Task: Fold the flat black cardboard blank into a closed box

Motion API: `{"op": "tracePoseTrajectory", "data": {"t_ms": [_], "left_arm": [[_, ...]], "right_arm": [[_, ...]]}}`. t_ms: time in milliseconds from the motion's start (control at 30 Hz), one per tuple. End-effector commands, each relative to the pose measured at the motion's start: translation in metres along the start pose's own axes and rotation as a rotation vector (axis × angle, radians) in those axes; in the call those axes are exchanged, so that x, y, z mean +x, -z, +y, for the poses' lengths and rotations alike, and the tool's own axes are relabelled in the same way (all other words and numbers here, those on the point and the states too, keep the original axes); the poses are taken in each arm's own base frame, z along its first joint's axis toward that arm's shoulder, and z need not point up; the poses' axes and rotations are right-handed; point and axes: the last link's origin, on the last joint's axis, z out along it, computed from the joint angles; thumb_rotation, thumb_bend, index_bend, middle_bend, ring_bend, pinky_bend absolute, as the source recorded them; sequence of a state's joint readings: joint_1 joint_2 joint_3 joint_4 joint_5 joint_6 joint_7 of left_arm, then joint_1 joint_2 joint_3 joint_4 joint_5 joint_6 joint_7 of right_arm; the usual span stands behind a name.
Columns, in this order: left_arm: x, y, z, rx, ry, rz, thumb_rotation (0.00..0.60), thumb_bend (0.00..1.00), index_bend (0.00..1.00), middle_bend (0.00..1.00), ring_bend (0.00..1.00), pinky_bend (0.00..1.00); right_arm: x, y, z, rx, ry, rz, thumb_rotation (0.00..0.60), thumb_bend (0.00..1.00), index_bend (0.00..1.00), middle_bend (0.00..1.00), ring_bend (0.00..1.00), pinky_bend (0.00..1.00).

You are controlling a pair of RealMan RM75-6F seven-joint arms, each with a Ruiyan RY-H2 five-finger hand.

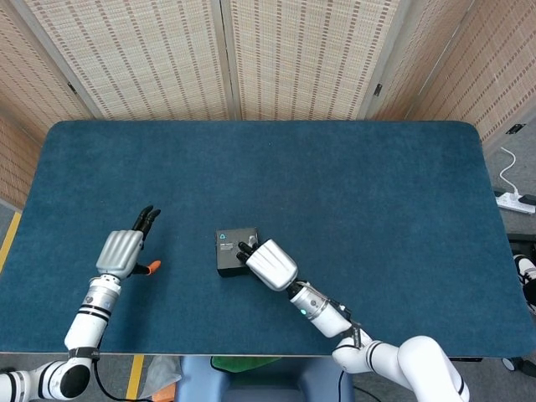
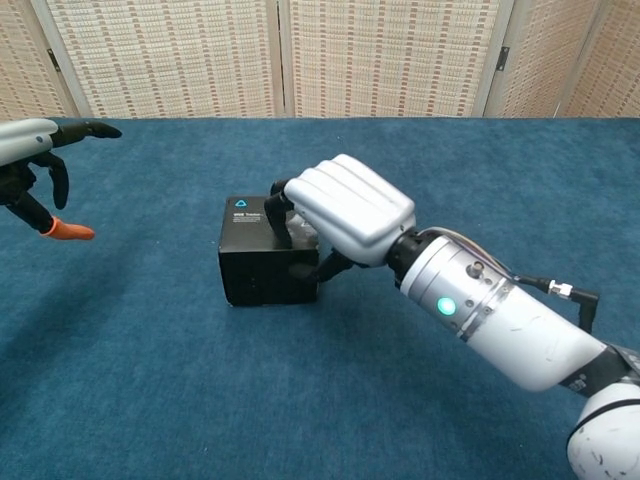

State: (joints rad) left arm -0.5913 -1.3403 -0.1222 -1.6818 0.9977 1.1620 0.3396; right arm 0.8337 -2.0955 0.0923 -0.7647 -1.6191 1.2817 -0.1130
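Note:
The black cardboard box (image 1: 227, 245) stands folded up on the blue table, a little left of centre, with a small blue triangle mark on its top (image 2: 241, 208). My right hand (image 1: 270, 264) grips its right end: the fingers curl over the top and the thumb presses the front face (image 2: 349, 208). That hand hides the right part of the lid. My left hand (image 1: 121, 250) hovers well to the left of the box, holding nothing, fingers apart; in the chest view it (image 2: 30, 160) shows at the left edge with its orange thumb tip.
Blue cloth covers the table (image 1: 352, 193). Woven folding screens (image 1: 293, 59) stand behind the far edge. A white power strip (image 1: 515, 201) lies on the floor at the right. The table's front edge runs close beneath both forearms.

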Motion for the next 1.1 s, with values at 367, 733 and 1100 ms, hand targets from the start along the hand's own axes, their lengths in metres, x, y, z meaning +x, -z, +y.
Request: {"op": "tracePoseTrajectory", "data": {"t_ms": [367,733,1100], "left_arm": [[0.003,0.026,-0.036,0.086,-0.114,0.113,0.600,0.22,0.00,0.00,0.22,0.44],[0.015,0.081,-0.080,0.149,-0.139,0.224,0.600,0.22,0.00,0.00,0.09,0.21],[0.012,0.145,-0.093,0.167,-0.123,0.245,0.600,0.22,0.00,0.00,0.08,0.19]], "right_arm": [[0.083,0.075,0.079,-0.229,0.010,0.008,0.600,0.01,0.00,0.09,0.19,0.48],[0.150,0.213,0.128,-0.477,0.009,-0.127,0.600,0.11,0.00,0.16,0.05,0.21],[0.182,0.308,0.131,-0.661,-0.044,-0.053,0.600,0.11,0.00,0.12,0.00,0.13]]}}
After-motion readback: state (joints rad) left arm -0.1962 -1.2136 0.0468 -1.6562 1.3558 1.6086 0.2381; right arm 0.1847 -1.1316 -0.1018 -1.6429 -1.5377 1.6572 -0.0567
